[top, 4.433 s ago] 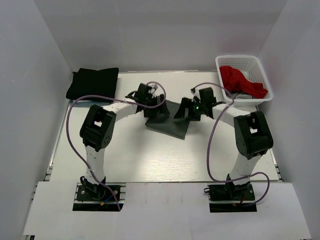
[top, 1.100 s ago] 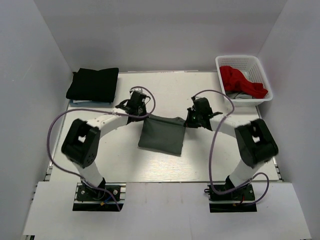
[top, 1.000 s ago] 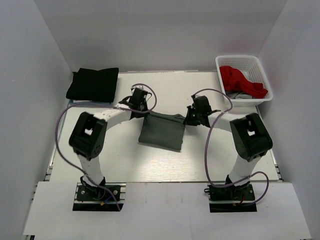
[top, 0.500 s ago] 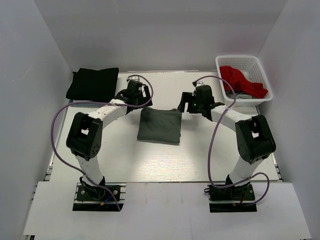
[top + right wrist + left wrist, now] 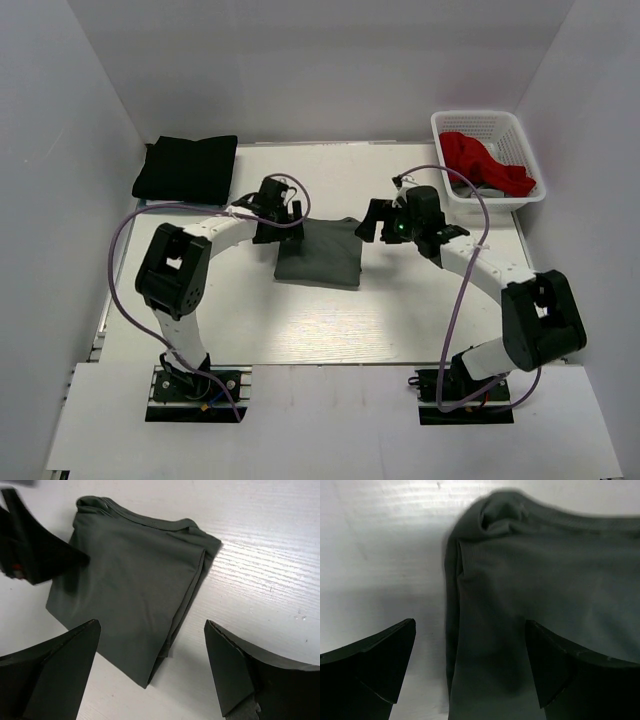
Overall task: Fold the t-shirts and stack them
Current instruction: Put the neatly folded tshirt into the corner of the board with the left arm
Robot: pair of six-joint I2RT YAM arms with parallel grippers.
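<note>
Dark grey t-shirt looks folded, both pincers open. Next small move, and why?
Probably lower the left pincer and close it on the left edge of the dark grey t-shirt, ready to carry it onto the folded black t-shirt at far left. The grey one lies folded flat, the open left pincer straddles that edge, and the right pincer holds nothing.
</note>
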